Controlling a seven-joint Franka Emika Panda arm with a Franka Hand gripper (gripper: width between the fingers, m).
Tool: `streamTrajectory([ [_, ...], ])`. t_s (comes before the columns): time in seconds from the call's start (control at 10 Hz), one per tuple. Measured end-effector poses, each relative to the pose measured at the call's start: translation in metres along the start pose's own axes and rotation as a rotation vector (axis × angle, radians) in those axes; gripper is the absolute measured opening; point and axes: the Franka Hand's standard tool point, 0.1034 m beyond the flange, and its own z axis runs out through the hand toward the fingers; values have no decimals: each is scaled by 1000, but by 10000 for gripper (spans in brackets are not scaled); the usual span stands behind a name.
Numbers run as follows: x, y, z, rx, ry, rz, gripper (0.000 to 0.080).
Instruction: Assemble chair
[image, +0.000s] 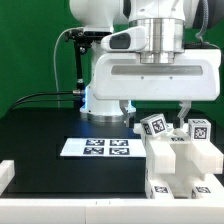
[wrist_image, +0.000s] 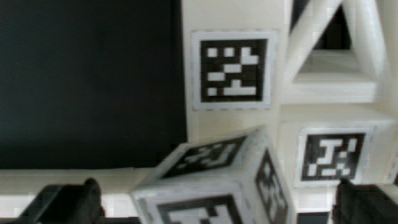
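Exterior view first: the white robot arm (image: 150, 60) filled the upper half of the frame, its wrist reaching down toward the lower right, where the white chair pieces (image: 180, 160) were bunched together on the black table (image: 40, 135). Two small tagged blocks stood up at the top of that cluster, one (image: 154, 125) nearer the middle of the frame and one (image: 197, 128) at the right edge. A dark finger (image: 184, 112) of the gripper hung down between them, just above the pieces. The marker board (image: 97, 147) lay flat in the lower middle of the frame, just left of the cluster and untouched. From here I could not tell how wide the jaws stood.

Wrist view next: a tilted tagged block (wrist_image: 222, 182) sat in the lower middle of the frame, with a larger white frame piece (wrist_image: 235, 72) carrying a tag above it and another tag (wrist_image: 331, 156) to its right. Both dark fingertips (wrist_image: 68, 204) showed, one at the lower left corner, the other at the lower right; they stood wide apart, so the jaws gripped nothing. The gripper (wrist_image: 199, 212) seemed to straddle the block. By my judgement the block lay directly ahead of the jaws and slightly skewed to them, so the coming move turned on squaring the fingers to its flat sides before closing.
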Motion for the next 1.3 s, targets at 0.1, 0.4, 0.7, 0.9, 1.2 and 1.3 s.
streamTrajectory([
  [0.1,0,0,0,0,0,16,387],
  [0.4,0,0,1,2,-1,232,265],
  [0.7,3,0,3,-3,-6,519,265],
  [0.9,1,-2,4,-6,-14,804,265],
  [1.2,0,-2,4,7,-12,1294,265],
  [1.3,-1,-2,5,6,-13,1283,357],
])
